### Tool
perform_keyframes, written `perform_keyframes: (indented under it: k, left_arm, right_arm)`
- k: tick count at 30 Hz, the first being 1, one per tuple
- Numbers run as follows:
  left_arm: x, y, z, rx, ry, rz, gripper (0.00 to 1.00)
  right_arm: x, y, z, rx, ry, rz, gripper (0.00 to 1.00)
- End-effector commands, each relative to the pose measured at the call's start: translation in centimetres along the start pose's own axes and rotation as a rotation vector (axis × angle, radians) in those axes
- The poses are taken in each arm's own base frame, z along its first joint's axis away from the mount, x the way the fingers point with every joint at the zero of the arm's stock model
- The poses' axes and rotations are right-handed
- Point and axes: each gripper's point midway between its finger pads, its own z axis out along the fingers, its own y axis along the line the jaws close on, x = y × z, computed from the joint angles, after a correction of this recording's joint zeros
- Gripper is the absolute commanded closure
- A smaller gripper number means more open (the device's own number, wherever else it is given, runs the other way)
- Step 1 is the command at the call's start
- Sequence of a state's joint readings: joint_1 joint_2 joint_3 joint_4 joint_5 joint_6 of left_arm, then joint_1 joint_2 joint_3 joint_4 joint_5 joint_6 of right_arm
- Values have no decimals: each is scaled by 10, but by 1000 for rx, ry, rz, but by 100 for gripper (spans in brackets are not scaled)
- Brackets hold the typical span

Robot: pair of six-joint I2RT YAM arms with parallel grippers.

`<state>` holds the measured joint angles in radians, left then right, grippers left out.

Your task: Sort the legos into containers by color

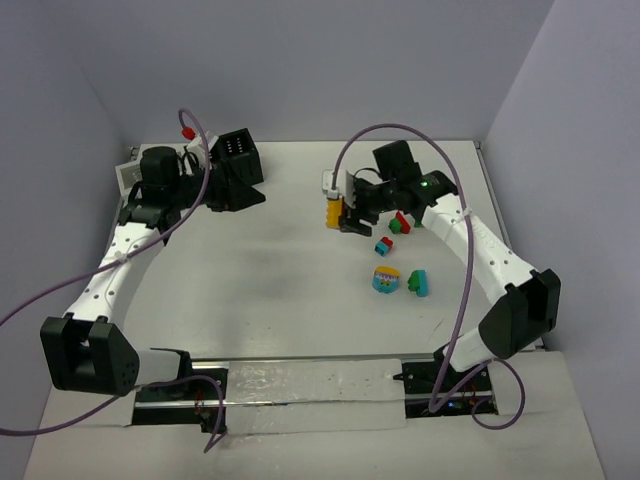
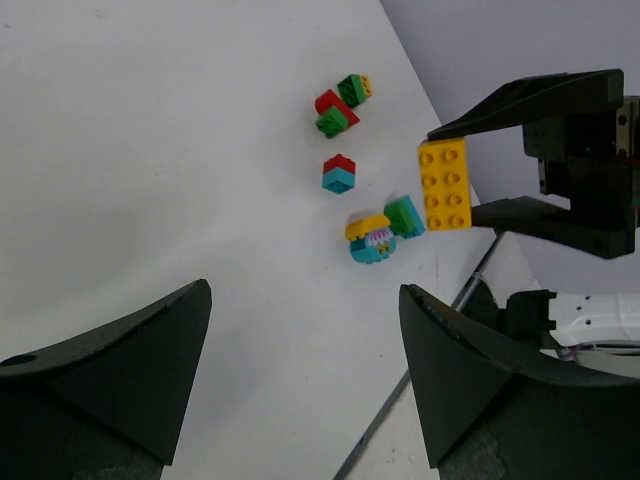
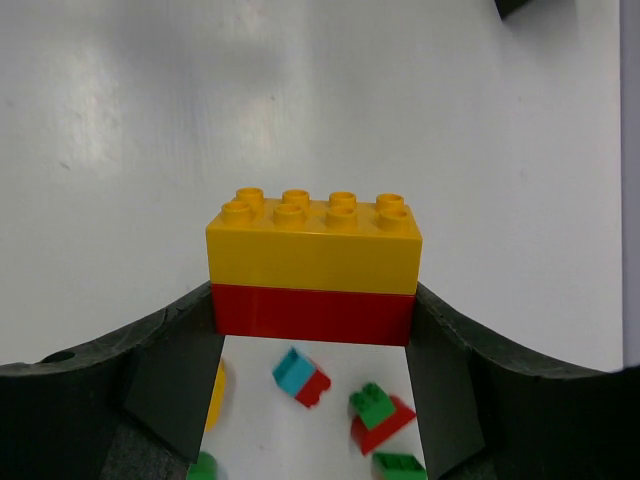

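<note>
My right gripper (image 1: pixel 345 213) is shut on a yellow brick stacked on a red one (image 3: pixel 315 260) and holds it above the table; the brick also shows in the left wrist view (image 2: pixel 445 185). Loose legos lie right of it: a red-and-green pair (image 1: pixel 402 223), a red-and-teal piece (image 1: pixel 384 245), the rounded cyan-and-yellow piece (image 1: pixel 386 279) and a green-and-teal piece (image 1: pixel 417 283). My left gripper (image 2: pixel 305 290) is open and empty, beside the black container (image 1: pixel 237 150) at the back left. A light box (image 1: pixel 128 172) is partly hidden behind the left arm.
Purple cables loop over both arms. Walls enclose the table on the left, back and right. A metal rail (image 1: pixel 310 380) runs along the near edge between the arm bases.
</note>
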<state>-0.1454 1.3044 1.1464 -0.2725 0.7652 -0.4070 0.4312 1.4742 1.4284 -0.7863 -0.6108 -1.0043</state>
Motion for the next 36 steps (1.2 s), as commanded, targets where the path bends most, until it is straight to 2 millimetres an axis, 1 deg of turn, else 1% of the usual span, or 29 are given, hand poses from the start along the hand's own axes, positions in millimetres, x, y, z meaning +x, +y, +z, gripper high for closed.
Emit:
perform_keyframes:
  k: [1,4,5,6,8,9,11,14,17,20,28,33,36]
  left_arm:
    - [-4,-32,5,115,-15,2,15]
    - [3,-38,14,144,12,-32,15]
    - [6,-42,17,159,27,-33,16]
    - [8,-43,18,167,37,-34,16]
    - [18,-48,21,195,80,-41,17]
    - [20,-47,21,194,84,-43,17]
    - [29,-53,21,216,115,-36,17]
    - [40,-54,22,226,149,-33,17]
    - [50,-52,23,229,175,-47,17]
    - [54,-52,26,236,191,-52,17]
    - [57,-53,33,254,208,-75,18]
    - [63,-55,36,263,226,-84,21]
    - [67,-57,36,275,236,-85,27]
  right_arm:
    - [-47,10,17,17,-79,30,100]
    - [-65,29,35,-20,-77,26,100]
    - [-73,38,41,-37,-78,11,100]
    - [-76,42,44,-39,-74,9,100]
    - [-76,43,53,-13,-37,7,100]
    - [-76,43,54,-10,-38,12,100]
    - [-77,45,61,3,-15,13,100]
    - [-78,45,65,19,-1,16,100]
    - [-82,44,66,35,-8,11,100]
    - [-87,45,66,38,-21,3,100]
    - [-104,52,60,21,-48,-23,100]
    - [-110,53,59,23,-53,-28,100]
    - [-113,54,59,24,-52,-36,100]
